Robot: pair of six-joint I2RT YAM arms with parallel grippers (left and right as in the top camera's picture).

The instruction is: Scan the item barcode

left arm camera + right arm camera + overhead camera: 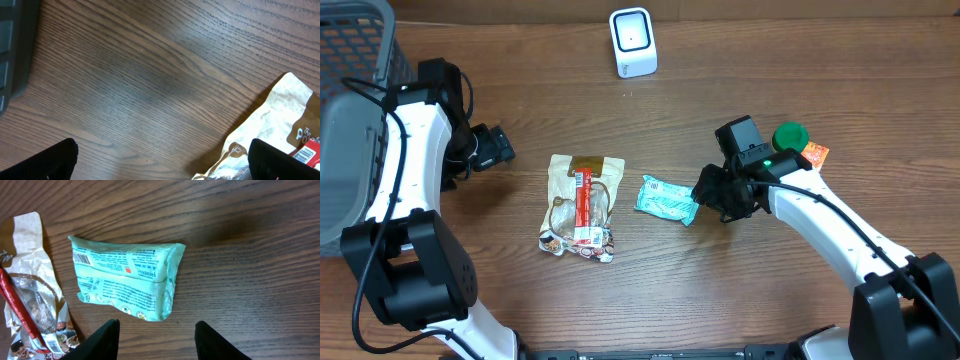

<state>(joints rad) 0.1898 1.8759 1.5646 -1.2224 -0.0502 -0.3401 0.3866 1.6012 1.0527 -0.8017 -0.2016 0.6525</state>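
Overhead, we see a wooden desk (740,60) w/ a white scanner (633,42) at the far edge, centre. Teal packet (127,282) lies flat mid-desk, just beside a brown snack bag (582,208), well apart from the scanner. Right hand (157,342) sits just short of the packet's near edge, fingers (102,340) apart, nothing clamped btwn them. Left hand (162,165) hangs wide apart over bare wood near the bag, holding nothing.

We judge the step in hand is grasping the packet. To do it well: bring the fingers fwd to straddle one sealed end, pinch there and not the printed middle, so the barcode (82,257) at the other end is left uncovered and can face the scanner window.

Text: packet's back carries small print, too fine for us to read, plus a small red mark. Bag shows a red label (307,150) w/ its own barcode and partial letters "Po".
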